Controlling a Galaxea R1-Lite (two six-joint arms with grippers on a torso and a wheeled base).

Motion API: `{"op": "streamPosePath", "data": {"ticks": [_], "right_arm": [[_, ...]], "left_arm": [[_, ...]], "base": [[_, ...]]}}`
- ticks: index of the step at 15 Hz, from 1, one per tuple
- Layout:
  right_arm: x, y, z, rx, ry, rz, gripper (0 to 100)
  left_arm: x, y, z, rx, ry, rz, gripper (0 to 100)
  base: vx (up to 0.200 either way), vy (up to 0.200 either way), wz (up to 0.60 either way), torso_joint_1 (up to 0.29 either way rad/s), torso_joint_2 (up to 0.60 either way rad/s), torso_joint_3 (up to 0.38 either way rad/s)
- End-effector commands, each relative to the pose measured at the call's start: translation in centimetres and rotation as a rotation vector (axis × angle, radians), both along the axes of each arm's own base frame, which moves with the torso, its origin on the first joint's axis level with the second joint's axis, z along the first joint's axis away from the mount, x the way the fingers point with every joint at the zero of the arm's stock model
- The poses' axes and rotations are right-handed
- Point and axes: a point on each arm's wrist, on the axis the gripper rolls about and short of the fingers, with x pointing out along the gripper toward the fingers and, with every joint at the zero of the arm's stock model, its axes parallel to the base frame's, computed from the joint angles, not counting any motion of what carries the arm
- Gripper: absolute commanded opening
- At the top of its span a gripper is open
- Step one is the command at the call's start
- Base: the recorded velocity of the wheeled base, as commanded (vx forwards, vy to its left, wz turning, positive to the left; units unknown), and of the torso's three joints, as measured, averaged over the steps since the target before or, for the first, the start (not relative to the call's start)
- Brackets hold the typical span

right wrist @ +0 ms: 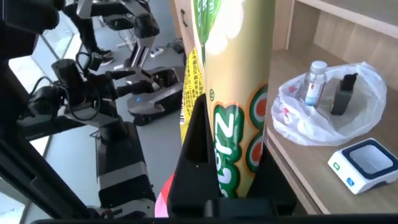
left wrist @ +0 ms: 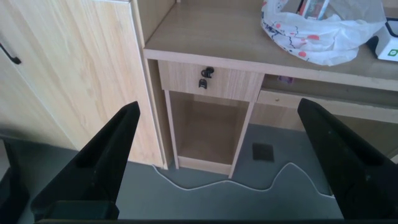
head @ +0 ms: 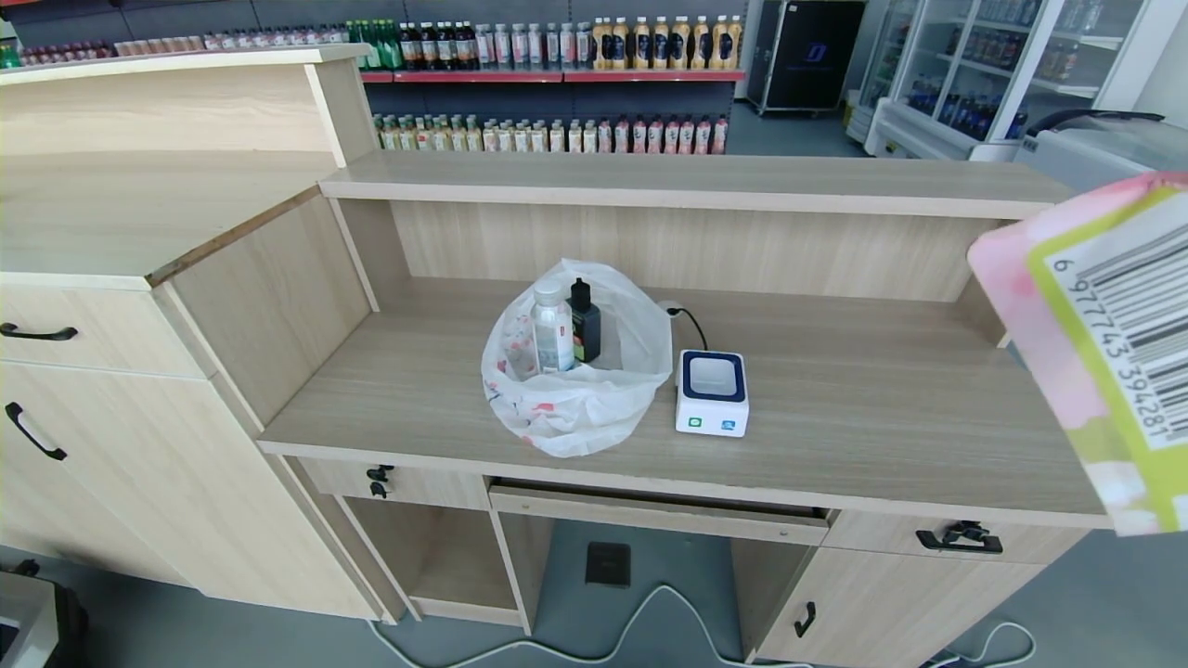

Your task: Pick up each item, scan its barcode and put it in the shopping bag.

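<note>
Evidently light, soft and crinkly, the packet (right wrist: 239, 74) is pinched across its middle between the right fingers (right wrist: 194, 149). I judge a firm squeeze would crush it and a loose one let it slip. The scanner (head: 712, 394) and bag (head: 575, 399) sit beyond those fingers. The left fingers (left wrist: 106, 162) are spread, with nothing between them.

print | barcode (head: 1143, 315) with digit row; on pink-green packet (head: 1030, 297)

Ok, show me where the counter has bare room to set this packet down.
Widest free patch: the counter right of the scanner, out to its right end. A smaller one lies between the shopping bag and the left side panel. Crowded in the middle: bag and scanner sit close together, with the cable behind the scanner.
</note>
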Motion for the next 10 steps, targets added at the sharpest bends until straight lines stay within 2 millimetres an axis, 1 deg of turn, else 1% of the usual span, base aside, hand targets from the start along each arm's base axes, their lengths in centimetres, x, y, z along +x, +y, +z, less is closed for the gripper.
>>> {"op": "streamPosePath", "data": {"ticks": [1, 2, 6, 10], "right_arm": [[-0.7, -0.11, 0.22, 0.002, -0.023, -0.024, 0], [-0.66, -0.18, 0.22, 0.007, -0.011, -0.047, 0], [-0.75, -0.12, 0.3, 0.011, -0.009, -0.036, 0], [-1.43, -0.12, 0.36, 0.013, -0.021, -0.03, 0]], "left_arm": [[0.0, 0.0, 0.0, 0.0, 0.0, 0.001, 100], [0.0, 0.0, 0.0, 0.0, 0.0, 0.001, 100], [0.0, 0.0, 0.0, 0.0, 0.0, 0.001, 100], [0.0, 0.0, 0.0, 0.0, 0.0, -0.001, 100]], "base": [[0.0, 0.0, 0.0, 0.0, 0.0, 0.0], [0.0, 0.0, 0.0, 0.0, 0.0, 0.0], [0.0, 0.0, 0.0, 0.0, 0.0, 0.0], [0.0, 0.0, 0.0, 0.0, 0.0, 0.0]]}}
